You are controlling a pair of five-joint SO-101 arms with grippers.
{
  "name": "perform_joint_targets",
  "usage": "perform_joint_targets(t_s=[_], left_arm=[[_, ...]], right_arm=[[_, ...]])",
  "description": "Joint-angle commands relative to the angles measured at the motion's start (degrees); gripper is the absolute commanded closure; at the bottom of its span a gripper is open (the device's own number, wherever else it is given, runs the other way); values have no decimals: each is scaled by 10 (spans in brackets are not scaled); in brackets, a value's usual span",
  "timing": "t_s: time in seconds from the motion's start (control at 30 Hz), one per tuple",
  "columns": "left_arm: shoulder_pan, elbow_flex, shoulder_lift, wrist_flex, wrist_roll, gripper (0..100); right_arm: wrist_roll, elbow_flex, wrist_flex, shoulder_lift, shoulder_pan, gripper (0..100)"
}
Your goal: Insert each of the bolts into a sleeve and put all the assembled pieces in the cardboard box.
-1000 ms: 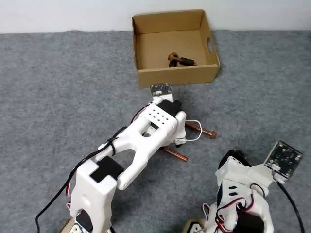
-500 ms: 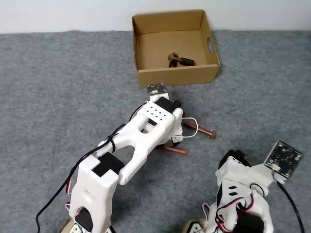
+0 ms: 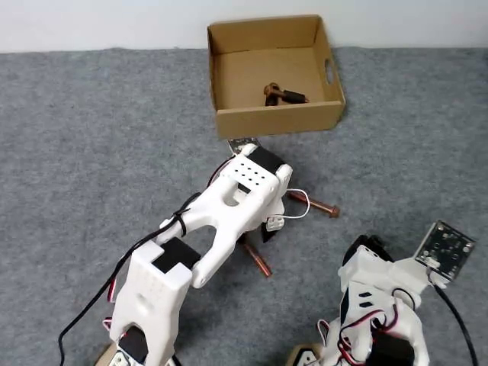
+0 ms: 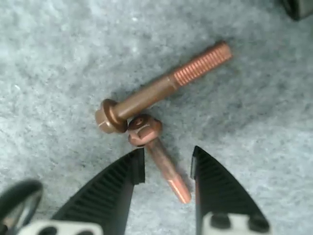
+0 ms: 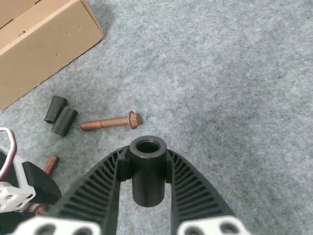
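Note:
My left gripper (image 4: 167, 157) is open and low over the carpet, its fingers either side of a copper bolt (image 4: 161, 164) that lies between them without being pinched. That bolt's head touches the head of a longer copper bolt (image 4: 161, 90). From above, the left gripper (image 3: 266, 227) is below the cardboard box (image 3: 229, 120), with one bolt (image 3: 256, 258) beside it and another (image 3: 313, 204) to its right. My right gripper (image 5: 146, 166) is shut on an upright black sleeve (image 5: 147, 147). Two loose black sleeves (image 5: 59, 115) lie near a bolt (image 5: 110, 121).
An assembled bolt-and-sleeve piece (image 3: 284, 95) lies inside the box, which has a handle cut-out (image 3: 329, 71) in its right wall. The right arm's body (image 3: 381, 305) sits at the table's front right. Grey carpet stretches free to the left and right of the box.
The left arm has moved a little. The bolt beside it has swung from lying crosswise to pointing toward the table's front. The right arm has kept still.

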Motion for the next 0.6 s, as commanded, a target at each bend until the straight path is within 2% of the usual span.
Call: perform_joint_targets(t_s=[0.0, 0.33, 0.57], left_arm=[[-1, -18, -6, 9, 3, 833], [-2, -17, -3, 9, 3, 833], [-26, -24, 79, 7, 4, 834]], right_arm=[[2, -3, -8, -1, 5, 991], [2, -3, -8, -1, 5, 991], [2, -3, -8, -1, 5, 991]])
